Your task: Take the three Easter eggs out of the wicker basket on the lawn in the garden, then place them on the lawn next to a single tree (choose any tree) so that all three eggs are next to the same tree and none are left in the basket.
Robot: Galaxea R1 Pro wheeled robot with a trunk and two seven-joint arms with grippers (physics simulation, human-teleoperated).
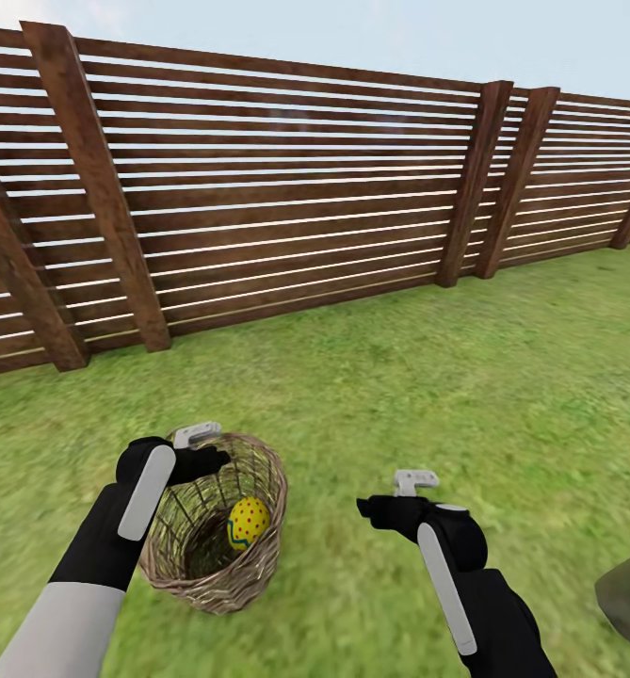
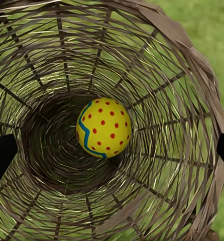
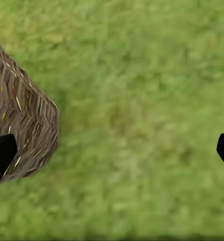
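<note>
Your left gripper [image 2: 112,150] hangs over the mouth of the basket [image 1: 258,556] with its jaws spread wide, one fingertip [image 2: 1,155] at each side, and a single egg [image 2: 104,127] lies on the woven bottom straight ahead between them, close against the wall on its right, with free room on its left. Your right gripper [image 3: 112,150] is also spread wide and holds nothing, over bare lawn [image 3: 142,100]; the basket's outer wall sits just beside one fingertip, open grass beyond the other.
</note>
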